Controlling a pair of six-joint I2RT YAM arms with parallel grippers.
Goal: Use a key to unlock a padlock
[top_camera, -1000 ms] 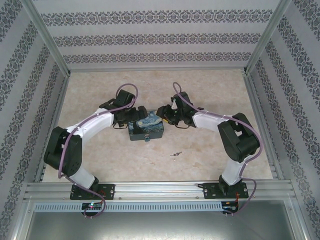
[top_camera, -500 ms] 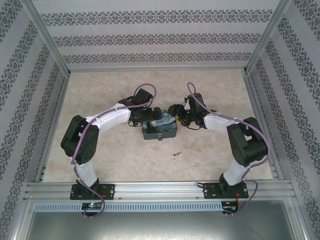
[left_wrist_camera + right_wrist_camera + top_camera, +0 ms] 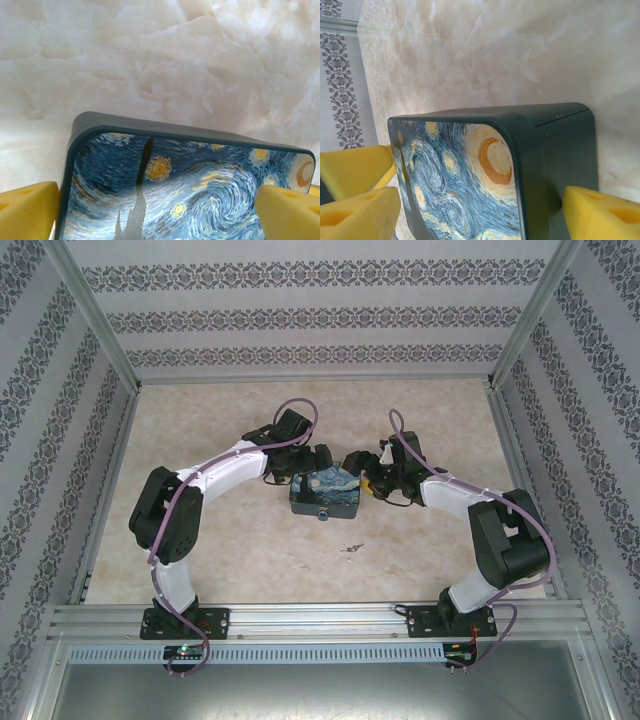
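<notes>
At the padlock (image 3: pixel 325 494) from two sides at once, painted face turned up toward the top camera. Bearing on its far left corner with the left gripper (image 3: pixel 308 466), yellow pads (image 3: pixel 30 210) spread wide open over it without pinching it (swirling blue print and yellow spots running between the two pads in the left wrist view). Opening the right gripper at its right end, one pad sitting low beside the painted face and the other against the dark side wall, the padlock's corner showing between them in the right wrist view. Reaching in with both arms bent toward the padlock, one from each side. Leaving the key (image 3: pixel 350 548) lying on the marbled table (image 3: pixel 200 420) just nearer the arm bases than the padlock and slightly to its right, clearly apart from the padlock and touching neither gripper.
</notes>
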